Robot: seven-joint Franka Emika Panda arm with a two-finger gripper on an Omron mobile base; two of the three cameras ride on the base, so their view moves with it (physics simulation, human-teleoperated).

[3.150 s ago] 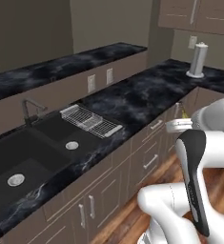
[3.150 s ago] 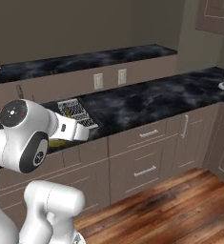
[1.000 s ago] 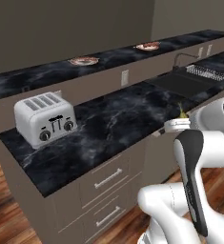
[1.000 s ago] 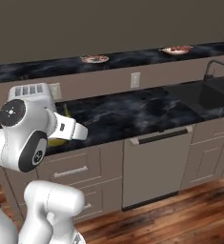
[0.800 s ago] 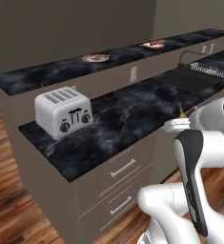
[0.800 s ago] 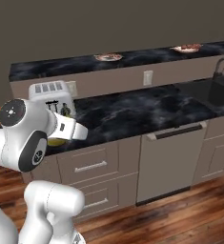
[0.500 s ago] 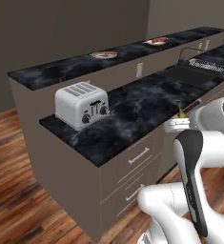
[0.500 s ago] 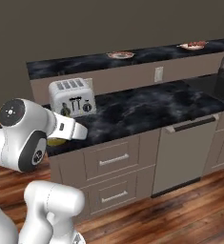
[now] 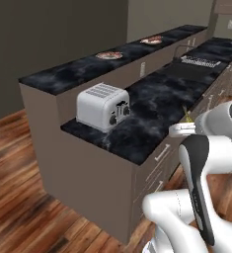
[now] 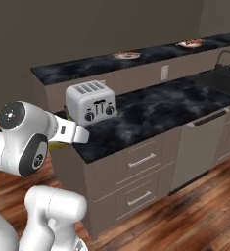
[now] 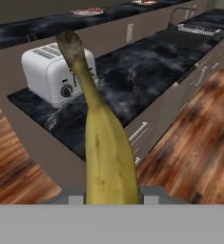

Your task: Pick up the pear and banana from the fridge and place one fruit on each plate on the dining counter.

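The banana (image 11: 105, 152), long and yellow with a brown tip, rises up the middle of the hand view, and my gripper (image 11: 112, 198) is shut on its lower end. Its tip (image 9: 186, 115) pokes up beside the hand in the left base view, and a bit of yellow (image 10: 57, 145) shows under the hand in the right base view. Two round patterned plates (image 9: 109, 55) (image 9: 151, 40) sit on the raised black dining counter (image 9: 53, 76), far ahead of the gripper. The same plates (image 10: 127, 55) (image 10: 191, 43) appear in the right base view. The pear and the fridge are out of view.
A silver toaster (image 9: 102, 106) stands on the lower black counter (image 9: 152, 104), between me and the raised ledge. Farther right are a sink with a dish rack (image 9: 199, 61). Drawers (image 10: 141, 162) front the lower counter. Wooden floor (image 9: 19, 197) lies open to the left.
The base has moved along the counters, so the whole view has shifted: the toaster and plates have slid rightward and the counter's left end has come into sight. The banana stays held.
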